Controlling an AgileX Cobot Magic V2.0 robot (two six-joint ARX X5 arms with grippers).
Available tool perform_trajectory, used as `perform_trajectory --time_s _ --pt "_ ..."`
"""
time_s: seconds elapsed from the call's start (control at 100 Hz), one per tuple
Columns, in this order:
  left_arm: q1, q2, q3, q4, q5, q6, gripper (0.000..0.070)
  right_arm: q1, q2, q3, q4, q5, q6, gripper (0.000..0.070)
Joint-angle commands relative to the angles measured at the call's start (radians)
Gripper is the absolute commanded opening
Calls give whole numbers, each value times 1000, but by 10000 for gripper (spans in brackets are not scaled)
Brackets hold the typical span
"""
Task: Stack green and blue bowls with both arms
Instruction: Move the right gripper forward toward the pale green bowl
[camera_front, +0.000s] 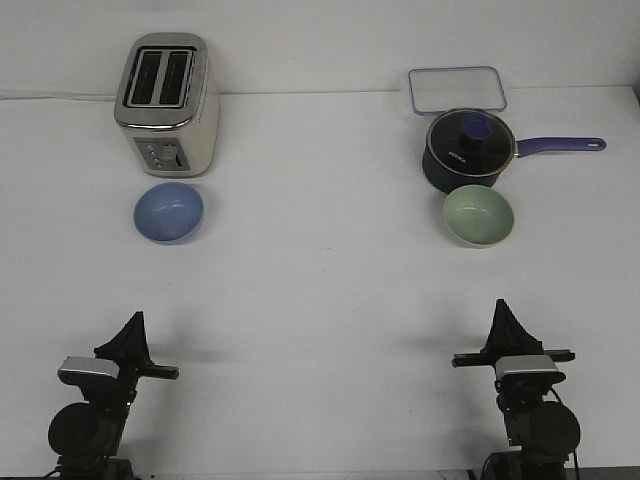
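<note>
The periwinkle blue bowl (169, 212) sits upright on the white table at the left, just in front of the toaster. The pale green bowl (479, 216) sits upright at the right, just in front of the saucepan and close to it. Both bowls are empty and far apart. My left gripper (137, 318) is low at the near left edge, well short of the blue bowl, its fingers together in a point and holding nothing. My right gripper (501, 305) is at the near right edge, well short of the green bowl, likewise closed to a point and empty.
A silver two-slot toaster (167, 105) stands behind the blue bowl. A dark navy saucepan (468, 150) with a glass lid and a purple handle pointing right stands behind the green bowl. A clear rectangular container (456, 89) lies behind it.
</note>
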Motion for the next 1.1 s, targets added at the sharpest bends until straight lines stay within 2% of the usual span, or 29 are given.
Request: perform_trajectory --time_s 0.0,0.29,0.4,0.69,0.89,1.09 --pt "0 -2 -20 14 1 9 12 0 -1 -2 12 0 11 3" --pt "0 -2 -20 14 1 9 12 0 -1 3 11 0 11 3" --pt "0 -2 -20 14 1 9 12 0 -1 39 -28 0 17 3" --pt "0 -2 -20 14 1 9 12 0 64 309 -335 1 26 3" --pt "0 -2 -20 14 1 9 12 0 266 586 -650 0 25 3" --pt "0 -2 -20 14 1 9 12 0 490 815 -879 0 24 3"
